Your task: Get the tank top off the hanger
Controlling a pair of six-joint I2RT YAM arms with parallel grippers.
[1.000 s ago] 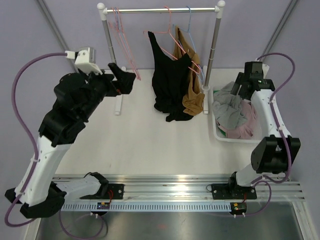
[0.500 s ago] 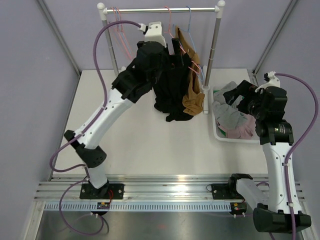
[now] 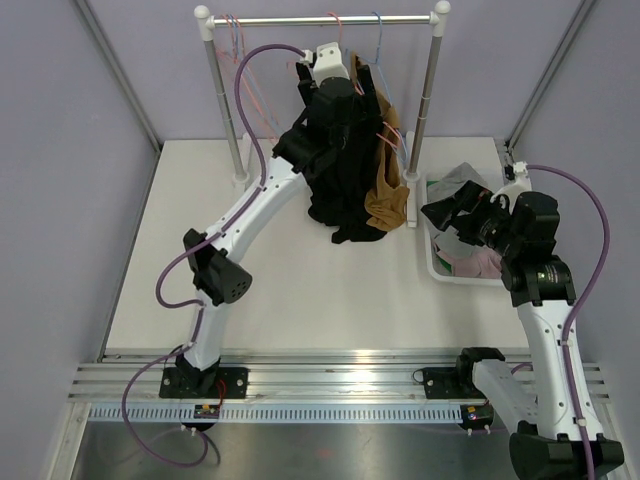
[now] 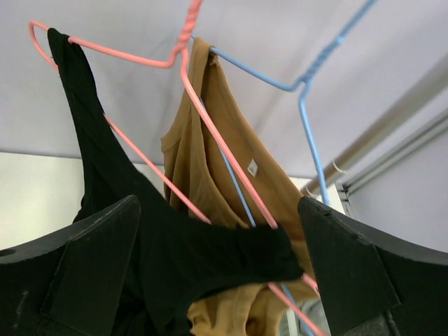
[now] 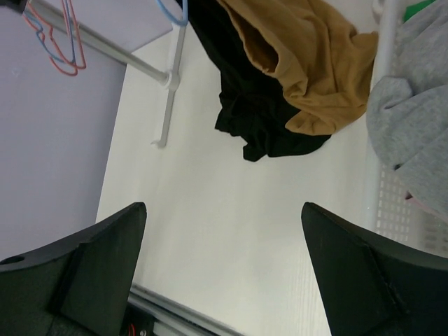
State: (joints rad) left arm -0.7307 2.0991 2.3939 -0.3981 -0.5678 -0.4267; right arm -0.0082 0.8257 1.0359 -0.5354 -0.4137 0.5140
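Note:
A black tank top (image 3: 336,205) hangs on a pink hanger (image 4: 210,133) from the rack rail. A tan tank top (image 3: 386,195) hangs beside it on a blue hanger (image 4: 308,105). My left gripper (image 3: 343,92) is raised at the rack and open. In the left wrist view its jaws (image 4: 218,231) straddle the black top's neckline (image 4: 210,255) without closing on it. One black strap (image 4: 77,91) sits on the pink hanger's shoulder. My right gripper (image 3: 442,212) is open and empty, above the table at the basket's left edge; its wrist view (image 5: 224,210) shows bare table between the jaws.
A white basket (image 3: 432,262) of grey and pink clothes (image 3: 470,235) stands at the right. The rack's rail (image 3: 300,19) and posts (image 3: 430,90) stand at the back, with spare hangers (image 3: 235,50) at the rail's left end.
My left arm has swung from the table's left side over to the rack, onto the black top. My right arm has moved from over the basket toward its left edge.

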